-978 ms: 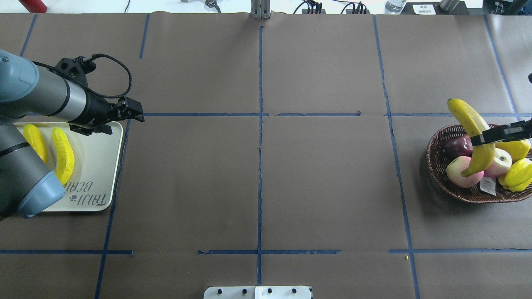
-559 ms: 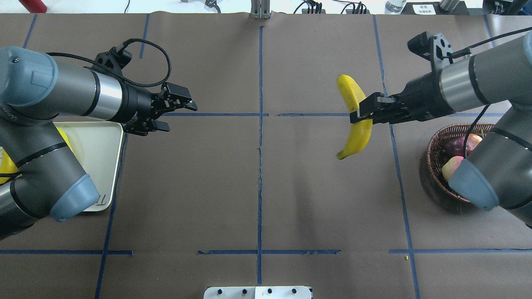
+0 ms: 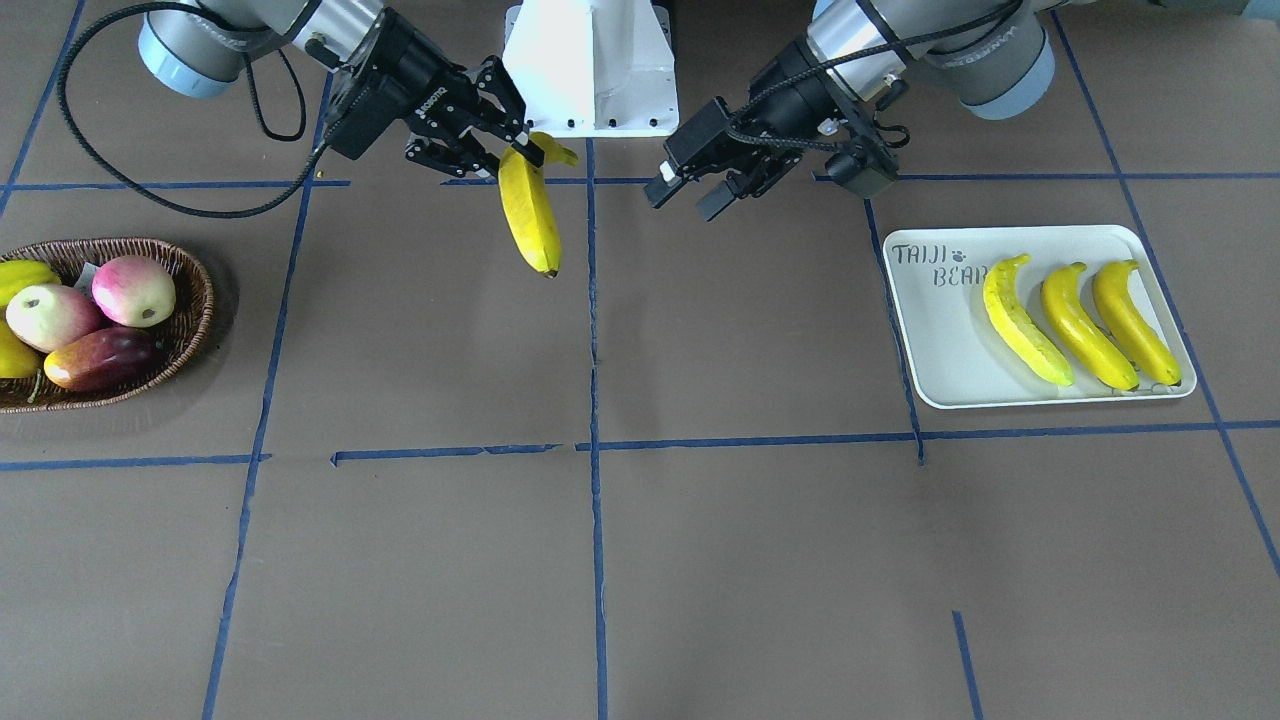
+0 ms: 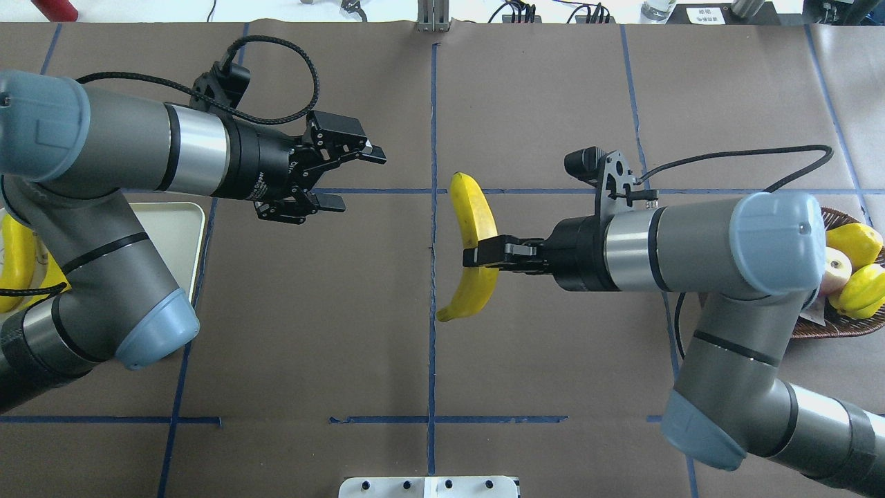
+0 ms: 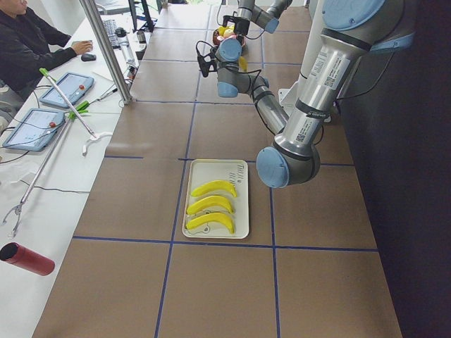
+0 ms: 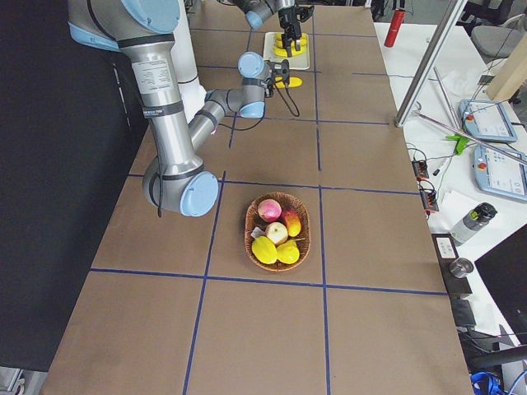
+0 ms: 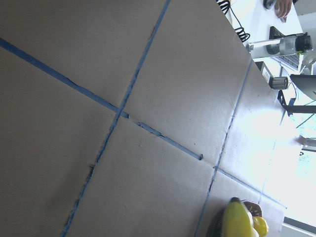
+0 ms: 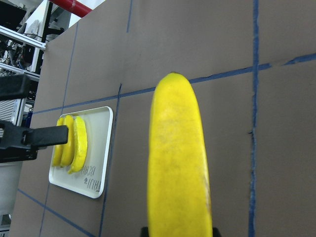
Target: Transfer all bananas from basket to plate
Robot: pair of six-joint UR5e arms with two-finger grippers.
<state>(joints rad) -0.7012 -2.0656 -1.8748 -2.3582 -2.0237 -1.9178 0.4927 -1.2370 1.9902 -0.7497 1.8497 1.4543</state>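
My right gripper [image 4: 480, 253] is shut on a yellow banana [image 4: 474, 221] and holds it off the brown table near the centre line; the fruit fills the right wrist view [image 8: 177, 163]. To its left my left gripper [image 4: 362, 181] stands open and empty, a short gap from the banana. From the front, the held banana [image 3: 530, 215] hangs between the right gripper [image 3: 515, 152] and the left gripper [image 3: 682, 198]. Three bananas [image 3: 1085, 325] lie side by side on the white plate [image 3: 940, 340]. The wicker basket [image 3: 192, 300] sits at the far right end.
The basket holds pink-red apples [image 3: 133, 290], a dark red fruit [image 3: 95, 365] and yellow-green fruits [image 4: 857, 290]. The white robot base [image 3: 590, 70] stands behind the grippers. A seated person [image 5: 28, 42] and tablets are at the side table.
My right arm has carried the banana leftward from above the basket to the table's centre. My left arm has swung rightward from over the plate toward it, gripper open.
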